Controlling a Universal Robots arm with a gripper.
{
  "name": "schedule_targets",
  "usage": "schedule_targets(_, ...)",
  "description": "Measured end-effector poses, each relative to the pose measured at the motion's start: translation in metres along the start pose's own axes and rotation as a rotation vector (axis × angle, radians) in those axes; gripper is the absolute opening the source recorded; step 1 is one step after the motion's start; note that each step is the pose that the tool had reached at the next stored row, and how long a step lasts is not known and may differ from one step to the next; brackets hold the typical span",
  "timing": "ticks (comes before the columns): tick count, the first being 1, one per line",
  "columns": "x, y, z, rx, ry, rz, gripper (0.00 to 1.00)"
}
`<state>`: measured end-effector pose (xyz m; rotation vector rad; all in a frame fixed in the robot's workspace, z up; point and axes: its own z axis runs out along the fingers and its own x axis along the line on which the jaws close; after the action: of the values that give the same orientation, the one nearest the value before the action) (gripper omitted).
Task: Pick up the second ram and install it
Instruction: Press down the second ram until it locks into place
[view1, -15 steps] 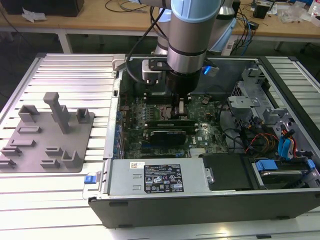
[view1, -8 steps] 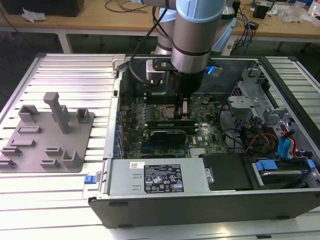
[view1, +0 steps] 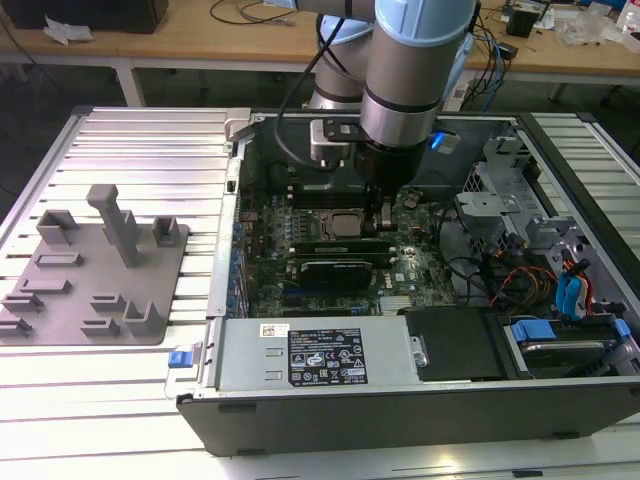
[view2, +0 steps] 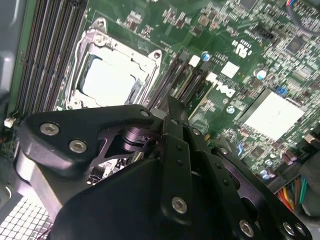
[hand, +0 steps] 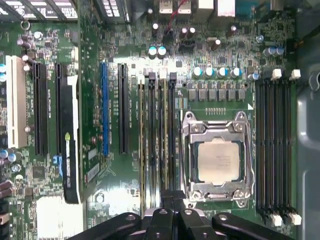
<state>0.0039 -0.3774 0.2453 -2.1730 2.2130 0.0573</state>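
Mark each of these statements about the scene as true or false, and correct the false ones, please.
1. The gripper is down inside the open computer case, over the motherboard. True.
2. The CPU socket has a large cooler mounted on it. False: the metal top of the chip lies bare in its frame.
3. The grey plastic tray lies outside the case, at the exterior view's left. True.
4. The tip of the gripper is above the white slot at the edge of the board. False: in the first wrist view it is at the memory slots beside the CPU socket.
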Motion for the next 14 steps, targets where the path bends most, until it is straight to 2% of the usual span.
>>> schedule_targets(4, -0.0001, -0.0082, 0.0, 0.0, 0.0, 0.0, 0.08)
schedule_targets(6, -0.0001, -0.0082, 0.0, 0.0, 0.0, 0.0, 0.08)
schedule_targets(8, -0.0002, -0.0117, 0.0003, 0.0, 0.0, 0.0, 0.08)
schedule_targets(10, 0.0, -0.0121, 0.0043, 0.0, -0.0001, 0.0, 0.08)
schedule_targets(14, 0.0001, -0.0137, 0.0071, 0.0, 0.0, 0.0, 0.08)
